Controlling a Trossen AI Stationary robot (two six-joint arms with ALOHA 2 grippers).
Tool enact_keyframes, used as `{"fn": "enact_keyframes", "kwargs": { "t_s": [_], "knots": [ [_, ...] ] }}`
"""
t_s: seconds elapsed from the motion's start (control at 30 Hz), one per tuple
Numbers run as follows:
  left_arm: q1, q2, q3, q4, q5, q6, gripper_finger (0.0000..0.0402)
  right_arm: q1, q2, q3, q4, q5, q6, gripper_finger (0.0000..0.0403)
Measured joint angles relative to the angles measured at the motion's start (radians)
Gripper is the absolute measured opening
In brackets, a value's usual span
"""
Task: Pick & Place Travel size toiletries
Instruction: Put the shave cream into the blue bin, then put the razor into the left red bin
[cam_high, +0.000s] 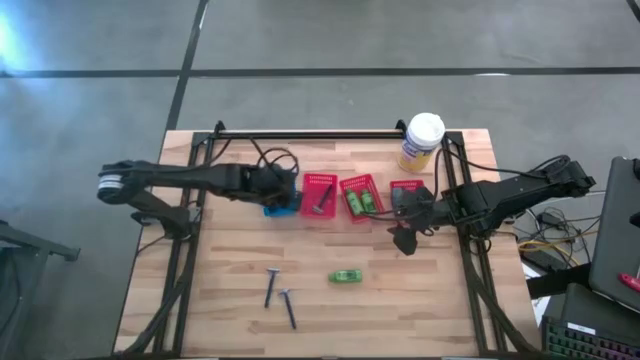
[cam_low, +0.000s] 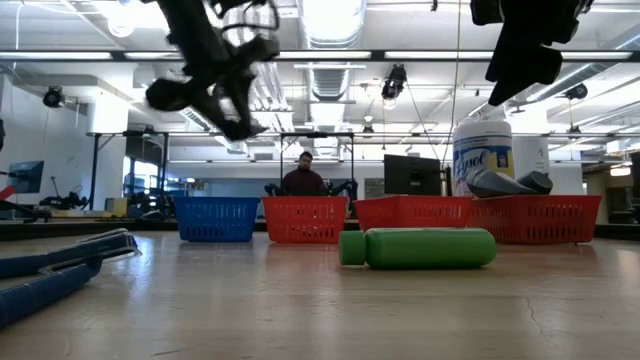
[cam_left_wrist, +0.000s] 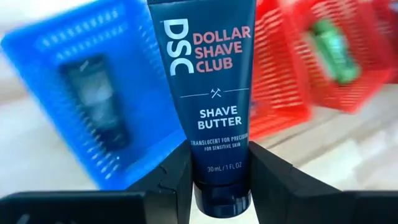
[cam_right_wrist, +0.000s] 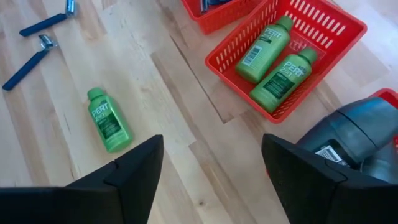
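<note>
Two arms above a row of mesh baskets, the left one carrying a shave-butter tube.

The left gripper (cam_left_wrist: 221, 186) is closed on the cap end of a dark tube (cam_left_wrist: 210, 93) and holds it over the blue basket (cam_high: 282, 205), in which another dark tube (cam_left_wrist: 99, 106) lies. The right gripper (cam_right_wrist: 211, 168) hangs with its fingers spread and nothing between them, above bare table (cam_high: 420, 290) beside the rightmost red basket (cam_high: 405, 187), where grey tubes (cam_right_wrist: 357, 127) rest. The middle red basket (cam_right_wrist: 323, 28) holds two green bottles (cam_right_wrist: 277, 59). A third green bottle (cam_high: 347, 276) lies on its side on the wood nearer the front, well apart from the baskets, with two blue razors (cam_high: 280, 295) near it. A yellow canister (cam_high: 421, 142) with a white lid stands behind the baskets.
</note>
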Motion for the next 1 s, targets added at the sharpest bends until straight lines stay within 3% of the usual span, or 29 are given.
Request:
{"fn": "enact_keyframes", "kwargs": {
  "t_s": [0.27, 0.7, 0.87, 1.0],
  "knots": [
    [0.048, -0.042, -0.22, 0.223, -0.047, -0.144, 0.0125, 0.0, 0.0, -0.001, 0.0, 0.005, 0.001, 0.028],
    [0.085, -0.046, -0.251, 0.24, -0.059, -0.111, 0.0217, 0.0, 0.0, -0.002, 0.0, 0.007, 0.03, 0.0316],
    [0.013, -0.099, -0.201, 0.239, 0.045, -0.013, 0.0227, 0.0, 0.0, -0.002, -0.002, -0.003, 0.03, 0.0323],
    [-0.161, -0.133, -0.16, 0.137, 0.096, -0.056, 0.0228, 0.0, 0.0, -0.002, -0.02, -0.016, 0.037, 0.0329]
  ]
}}
